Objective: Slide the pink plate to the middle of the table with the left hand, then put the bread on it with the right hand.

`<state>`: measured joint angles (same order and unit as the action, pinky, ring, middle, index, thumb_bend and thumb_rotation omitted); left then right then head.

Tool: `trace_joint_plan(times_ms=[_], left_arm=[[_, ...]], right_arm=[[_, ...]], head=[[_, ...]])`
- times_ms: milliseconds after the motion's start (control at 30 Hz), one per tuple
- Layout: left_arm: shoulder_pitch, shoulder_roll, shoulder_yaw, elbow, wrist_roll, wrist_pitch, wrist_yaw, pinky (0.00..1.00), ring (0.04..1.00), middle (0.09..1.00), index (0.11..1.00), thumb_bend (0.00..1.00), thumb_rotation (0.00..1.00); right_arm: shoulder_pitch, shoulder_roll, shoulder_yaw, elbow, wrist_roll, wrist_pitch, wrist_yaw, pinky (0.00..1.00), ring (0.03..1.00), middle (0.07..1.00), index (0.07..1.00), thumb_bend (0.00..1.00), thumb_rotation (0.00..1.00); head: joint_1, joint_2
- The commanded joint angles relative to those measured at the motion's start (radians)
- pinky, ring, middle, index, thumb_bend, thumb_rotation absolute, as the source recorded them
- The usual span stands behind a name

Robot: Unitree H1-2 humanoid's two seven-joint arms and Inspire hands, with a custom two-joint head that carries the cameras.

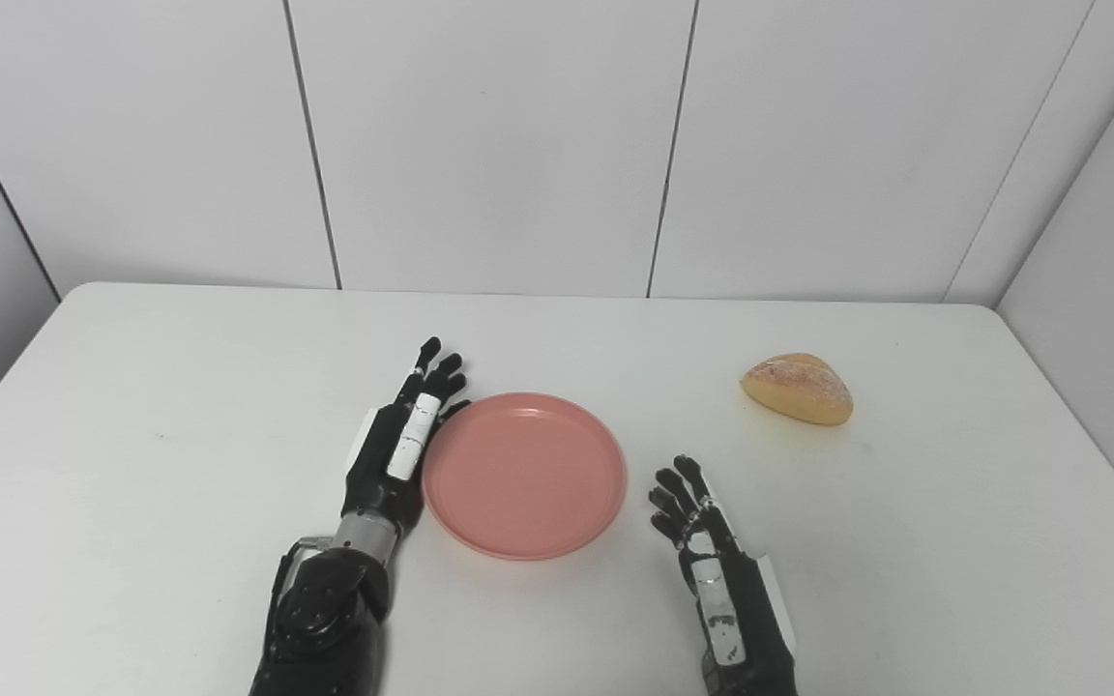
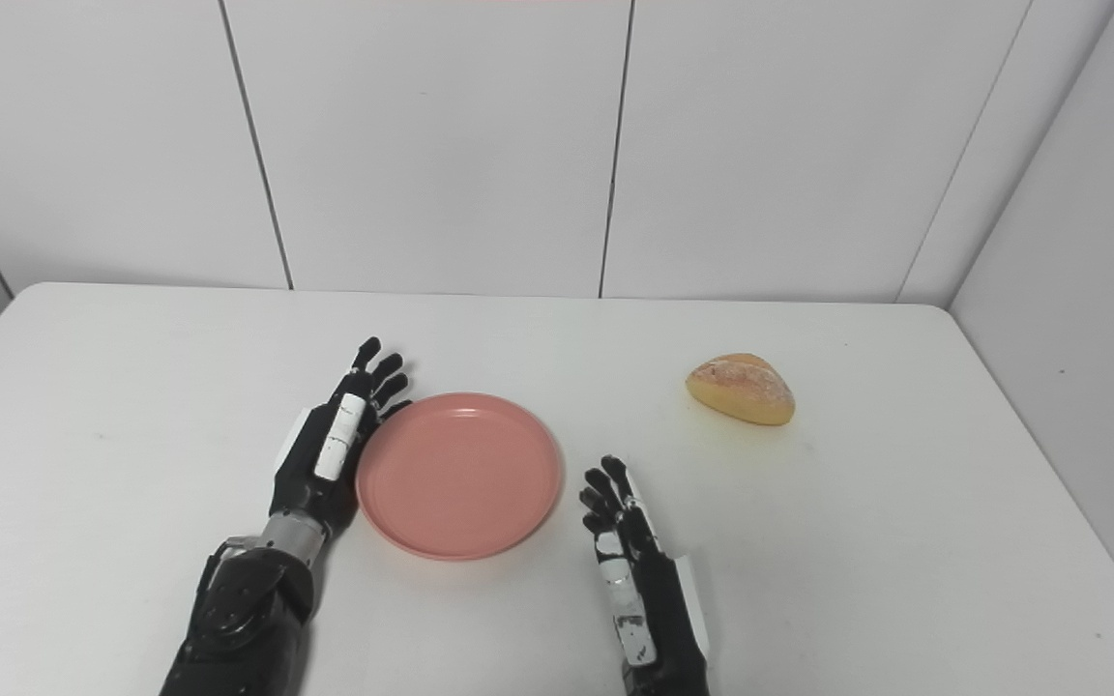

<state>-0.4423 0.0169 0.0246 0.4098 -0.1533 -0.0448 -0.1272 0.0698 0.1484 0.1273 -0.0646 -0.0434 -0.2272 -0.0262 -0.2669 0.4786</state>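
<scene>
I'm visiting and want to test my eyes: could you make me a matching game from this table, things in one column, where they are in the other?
Things:
1. pink plate
2. bread
3. left hand
4. right hand

Places:
A. far right part of the table, alone
B. against the plate's left rim, fingers straight
C. middle of the table, empty
D. near edge, right of the plate, touching nothing

Pairs: 1-C, 2-A, 3-B, 4-D

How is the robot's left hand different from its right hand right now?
The left hand lies right against the left rim of the pink plate; the right hand sits apart from it, on the plate's right. The left hand reaches farther up the table; the right hand stays nearer the bottom edge. Both are black, open and hold nothing.
</scene>
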Motion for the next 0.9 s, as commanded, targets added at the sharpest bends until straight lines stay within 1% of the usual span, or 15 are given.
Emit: trace_joint_plan(times_ms=[0,67,100,133,167,233,333,467,533,567,633,700,767,867], left_arm=[[0.02,0.005,0.005,-0.007,0.0,0.034,0.005,0.88,0.948,0.959,0.986,1.0,0.81],[0.023,0.008,0.008,-0.01,0.001,0.037,0.006,0.88,0.947,0.957,0.985,1.0,0.81],[0.023,0.011,0.01,-0.01,0.0,0.037,0.007,0.88,0.944,0.957,0.984,1.0,0.81],[0.022,0.014,0.013,-0.005,-0.001,0.035,0.005,0.88,0.944,0.957,0.984,1.0,0.81],[0.022,0.017,0.015,-0.001,-0.003,0.033,0.003,0.88,0.944,0.957,0.985,1.0,0.81],[0.018,0.021,0.018,0.01,-0.005,0.026,-0.001,0.87,0.943,0.955,0.986,1.0,0.81],[0.012,0.02,0.025,0.027,-0.013,0.017,-0.006,0.89,0.944,0.954,0.985,1.0,0.8],[0.006,0.025,0.029,0.055,-0.016,-0.002,-0.017,0.9,0.942,0.955,0.986,1.0,0.81],[0.004,0.025,0.032,0.067,-0.021,-0.012,-0.023,0.9,0.945,0.957,0.989,1.0,0.81],[0.003,0.026,0.032,0.071,-0.022,-0.015,-0.026,0.91,0.948,0.957,0.988,1.0,0.81],[0.001,0.025,0.034,0.075,-0.026,-0.017,-0.029,0.91,0.95,0.957,0.987,1.0,0.81],[-0.001,0.024,0.037,0.075,-0.028,-0.015,-0.029,0.93,0.951,0.957,0.985,1.0,0.8],[-0.001,0.021,0.04,0.073,-0.03,-0.011,-0.03,0.93,0.952,0.955,0.982,1.0,0.8],[0.0,0.016,0.045,0.069,-0.03,-0.005,-0.026,0.93,0.943,0.946,0.965,1.0,0.79]], right_arm=[[0.011,0.007,-0.015,-0.001,-0.005,-0.035,-0.021,0.86,0.853,0.854,0.907,0.78,0.96],[0.009,0.009,-0.023,-0.031,-0.017,-0.025,-0.033,0.84,0.84,0.841,0.897,0.79,0.96],[0.005,0.008,-0.029,-0.052,-0.034,-0.019,-0.044,0.8,0.805,0.819,0.893,0.83,0.98],[0.0,0.007,-0.035,-0.073,-0.053,-0.011,-0.053,0.78,0.787,0.807,0.891,0.84,0.99],[-0.005,0.004,-0.039,-0.092,-0.074,-0.004,-0.059,0.76,0.771,0.798,0.889,0.83,0.99],[-0.02,-0.005,-0.047,-0.122,-0.126,0.02,-0.067,0.74,0.749,0.793,0.894,0.78,0.96],[-0.05,-0.021,-0.062,-0.149,-0.144,0.043,-0.065,0.73,0.74,0.793,0.889,0.77,0.9],[-0.11,-0.06,-0.083,-0.208,-0.221,0.153,-0.056,0.69,0.739,0.788,0.87,0.82,0.87],[-0.141,-0.098,-0.078,-0.23,-0.318,0.209,-0.044,0.67,0.726,0.776,0.866,0.84,0.85],[-0.16,-0.121,-0.074,-0.237,-0.365,0.239,-0.035,0.65,0.721,0.764,0.855,0.87,0.81],[-0.189,-0.153,-0.07,-0.246,-0.427,0.29,-0.02,0.64,0.72,0.759,0.848,0.89,0.79],[-0.211,-0.175,-0.07,-0.25,-0.463,0.331,-0.008,0.63,0.739,0.762,0.832,0.97,0.72],[-0.23,-0.195,-0.07,-0.256,-0.485,0.372,0.012,0.63,0.748,0.767,0.826,0.99,0.67],[-0.26,-0.232,-0.069,-0.269,-0.511,0.424,0.043,0.63,0.751,0.776,0.823,1.0,0.56]], head=[[-0.001,-0.005],[-0.006,-0.005],[-0.006,-0.005],[-0.011,-0.014],[-0.016,-0.02],[-0.025,-0.031],[-0.032,-0.041],[-0.056,-0.063],[-0.072,-0.072],[-0.086,-0.076],[-0.094,-0.078],[-0.098,-0.078],[-0.101,-0.081],[-0.103,-0.082]])
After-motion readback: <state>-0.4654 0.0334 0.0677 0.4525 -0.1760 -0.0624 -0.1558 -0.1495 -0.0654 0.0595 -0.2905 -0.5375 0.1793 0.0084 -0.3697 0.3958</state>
